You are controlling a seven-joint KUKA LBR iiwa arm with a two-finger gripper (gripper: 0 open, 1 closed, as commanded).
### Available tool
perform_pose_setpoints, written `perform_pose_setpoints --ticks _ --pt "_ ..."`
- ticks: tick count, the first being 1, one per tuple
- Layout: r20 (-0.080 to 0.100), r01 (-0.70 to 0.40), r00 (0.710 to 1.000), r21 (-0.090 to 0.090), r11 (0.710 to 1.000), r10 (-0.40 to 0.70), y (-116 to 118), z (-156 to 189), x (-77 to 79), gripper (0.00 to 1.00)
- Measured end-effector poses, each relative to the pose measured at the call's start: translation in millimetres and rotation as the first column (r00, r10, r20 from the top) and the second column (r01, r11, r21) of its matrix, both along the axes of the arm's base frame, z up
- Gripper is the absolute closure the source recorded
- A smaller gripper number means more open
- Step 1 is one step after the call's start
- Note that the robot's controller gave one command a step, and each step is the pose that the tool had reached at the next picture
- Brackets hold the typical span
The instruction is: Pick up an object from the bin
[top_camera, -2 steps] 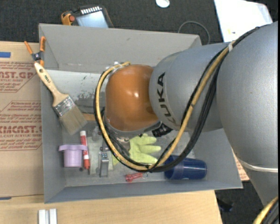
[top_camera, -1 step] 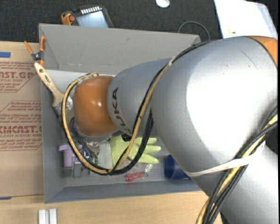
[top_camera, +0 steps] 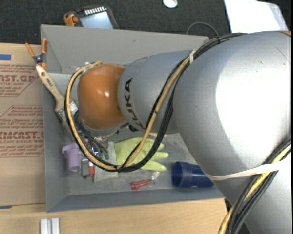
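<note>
Camera view, looking down into the grey metal bin, gives us the arm reaching in from the right and covering most of the bin's floor. Its orange cover sits over the left half of the bin, with yellow and black cables looping around it. Below the cover we see the gripper, down in the near left part of the bin. We cannot tell whether it is open or closed, since the wrist and the cables hide its tip.

The things nearest to it lie on either side. Just to its left, close to the bin's left wall, is a purple plastic piece. Just to its right, a yellow-green glove lies flat on the near part of the floor, partly under the arm, with a cable crossing it. We cannot say which of the two the gripper is over. Beneath the gripper, toward the near edge, we make out a pale flat piece.

Farther along the near edge, a small red tool lies just in front of the glove. A dark blue cup lies on its side toward the near right corner, close against the arm. A brush with a pale wooden handle leans along the left wall.
</note>
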State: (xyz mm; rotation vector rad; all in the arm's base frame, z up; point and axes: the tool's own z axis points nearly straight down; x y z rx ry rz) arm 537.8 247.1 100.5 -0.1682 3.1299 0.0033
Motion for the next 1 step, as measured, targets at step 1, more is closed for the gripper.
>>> perform_pose_setpoints --ticks 1 --pt "-0.005 0.161 0.987 0.002 0.987 -0.161 0.4 3.9 -14.0 0.00"
